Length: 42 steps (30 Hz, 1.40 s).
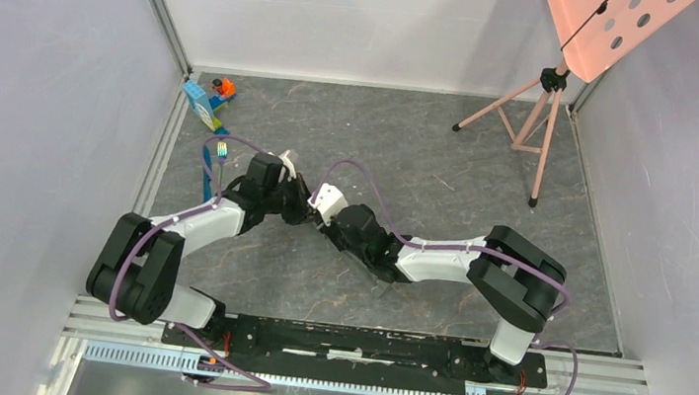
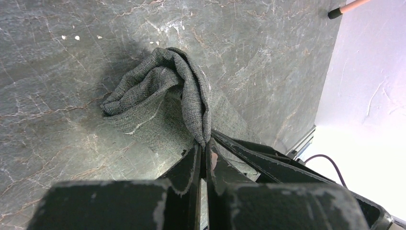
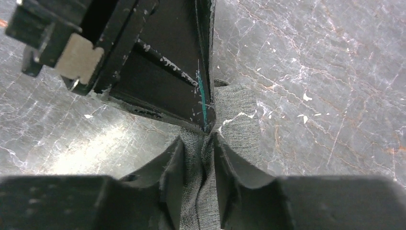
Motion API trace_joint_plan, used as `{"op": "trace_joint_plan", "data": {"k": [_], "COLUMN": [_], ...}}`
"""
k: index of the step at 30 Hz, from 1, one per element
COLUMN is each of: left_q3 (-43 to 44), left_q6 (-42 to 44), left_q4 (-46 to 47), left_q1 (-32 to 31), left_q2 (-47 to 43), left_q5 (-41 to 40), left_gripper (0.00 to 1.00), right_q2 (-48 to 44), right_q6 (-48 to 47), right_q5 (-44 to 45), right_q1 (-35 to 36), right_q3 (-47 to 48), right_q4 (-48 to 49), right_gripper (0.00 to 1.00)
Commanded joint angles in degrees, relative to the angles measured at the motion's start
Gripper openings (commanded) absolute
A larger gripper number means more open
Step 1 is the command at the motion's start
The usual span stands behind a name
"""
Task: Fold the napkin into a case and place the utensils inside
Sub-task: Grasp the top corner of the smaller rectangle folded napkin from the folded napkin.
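The dark grey napkin (image 2: 158,96) lies bunched on the table, one fold pulled up into a ridge. My left gripper (image 2: 206,146) is shut on the tip of that ridge. My right gripper (image 3: 201,139) faces it from the other side, its fingers (image 3: 174,160) pressed on the same cloth (image 3: 234,103). In the top view both grippers meet at mid-table (image 1: 310,203) and hide the napkin. The utensils lie just beyond my left forearm: the fork (image 1: 221,153) with its shiny green head and the blue knife (image 1: 206,176) beside it. No finished case shows.
Blue and orange toy blocks (image 1: 206,100) sit at the far left corner. A pink tripod (image 1: 532,129) carrying a pink perforated board (image 1: 609,23) stands at the far right. Pale walls close in both sides, and a metal rail (image 1: 359,343) runs along the near edge.
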Motion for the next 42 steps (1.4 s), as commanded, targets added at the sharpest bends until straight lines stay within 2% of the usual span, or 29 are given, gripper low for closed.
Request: {"op": "trace_joint_plan", "data": {"k": [1, 3, 4, 5, 7, 11, 17, 20, 22, 28, 35, 42], "left_q3": [1.6, 1.6, 1.6, 1.7, 2.0, 1.4, -3.4, -2.8, -0.2, 7.4, 12.9, 16.5], "left_q6": [-2.0, -1.9, -1.6, -1.1, 0.6, 3.4, 3.8, 4.4, 5.4, 7.1, 8.6, 9.5], "left_q4": [0.1, 0.1, 0.0, -0.5, -2.0, -6.3, -9.0, -9.3, -11.5, -17.8, -21.3, -22.6], "left_q1": [0.3, 0.4, 0.4, 0.4, 0.4, 0.4, -0.1, -1.7, -4.2, -13.3, -16.8, -18.6], "left_q2": [-2.2, -2.6, -2.8, -3.2, -4.1, -7.4, -13.9, -11.8, -8.8, -2.4, 4.4, 8.9], "left_q5": [1.5, 1.5, 1.4, 0.9, -0.9, -6.7, -18.7, -20.6, -22.9, -35.3, -41.4, -43.5], "left_gripper": [0.02, 0.02, 0.02, 0.04, 0.14, 0.44, 0.66, 0.64, 0.58, 0.47, 0.40, 0.36], "right_q2": [0.6, 0.3, 0.1, -0.4, -1.7, -3.9, -7.0, -7.7, -7.7, -7.2, -7.4, -7.6], "right_q6": [0.4, 0.4, 0.3, 0.3, 0.9, 3.9, 9.4, 11.2, 11.5, 12.4, 12.6, 12.7], "right_q5": [2.7, 3.3, 2.7, 2.2, 1.0, -2.8, -8.9, -11.0, -11.4, -12.4, -12.8, -13.1], "right_q1": [0.1, 0.0, -0.1, -0.2, -0.6, -2.8, -6.3, -7.3, -7.5, -8.0, -7.9, -7.9], "right_q3": [1.9, 1.5, 1.2, 1.0, 0.2, -0.2, -3.5, -4.5, -4.5, -4.3, -4.5, -4.6], "right_q4": [3.7, 3.8, 3.6, 3.5, 2.9, 0.0, 1.9, 3.3, 3.6, 4.3, 4.8, 5.4], "right_gripper": [0.25, 0.05, 0.00, 0.00, 0.00, 0.00, 0.00, 0.00, 0.00, 0.00, 0.00, 0.00]}}
